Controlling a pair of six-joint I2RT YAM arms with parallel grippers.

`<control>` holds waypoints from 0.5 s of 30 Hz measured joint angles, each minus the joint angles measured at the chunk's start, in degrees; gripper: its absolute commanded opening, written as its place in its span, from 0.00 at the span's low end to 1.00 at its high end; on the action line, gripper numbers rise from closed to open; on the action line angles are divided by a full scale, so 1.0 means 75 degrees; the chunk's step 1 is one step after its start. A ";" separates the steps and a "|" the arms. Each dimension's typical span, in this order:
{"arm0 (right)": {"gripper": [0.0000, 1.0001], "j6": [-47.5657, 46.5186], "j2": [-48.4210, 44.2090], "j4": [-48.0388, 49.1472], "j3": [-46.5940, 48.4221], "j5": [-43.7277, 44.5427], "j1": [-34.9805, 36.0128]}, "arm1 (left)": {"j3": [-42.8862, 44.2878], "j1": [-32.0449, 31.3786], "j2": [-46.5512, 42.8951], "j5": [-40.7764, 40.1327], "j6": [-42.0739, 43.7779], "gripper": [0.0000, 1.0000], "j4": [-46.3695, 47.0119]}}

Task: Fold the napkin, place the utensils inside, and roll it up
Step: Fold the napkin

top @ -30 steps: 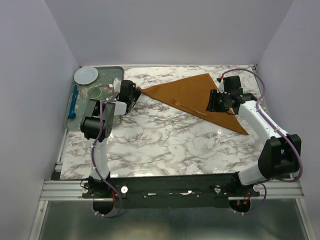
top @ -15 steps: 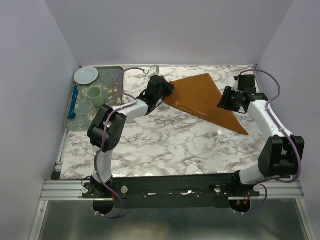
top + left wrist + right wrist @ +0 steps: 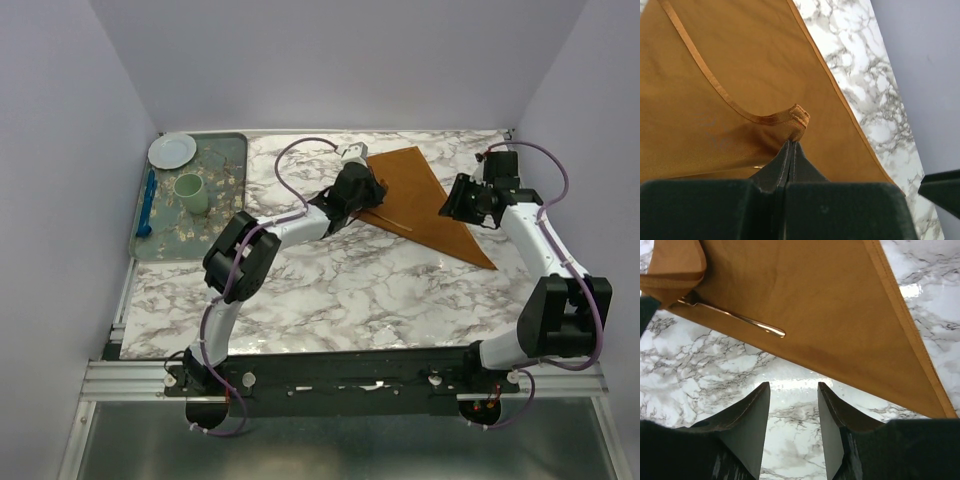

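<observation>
On the far right of the worktop (image 3: pixel 330 285), the napkin (image 3: pixel 415 185) lies folded into a triangle with the fork (image 3: pixel 740 318) on it, the left gripper (image 3: pixel 791 147) clenched on its left corner, the right gripper (image 3: pixel 793 386) released and empty, so the rolling looks barely begun.

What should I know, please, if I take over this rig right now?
Left gripper: fingers shut on a hemmed corner of the napkin, holding it lifted above the rest of the cloth.
Right gripper: open and empty, over the marble table just off the napkin's edge.
Fork: lying on the napkin near its long edge, one end under the lifted fold.
Done: napkin folded into a triangle, fork placed on it.
Left: cover the fork and roll the napkin up.
</observation>
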 measured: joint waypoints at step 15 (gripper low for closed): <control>0.51 0.0055 -0.0003 0.0020 -0.0189 -0.0376 -0.0332 | 0.0396 -0.0399 0.0560 0.0058 0.0154 0.00 -0.0318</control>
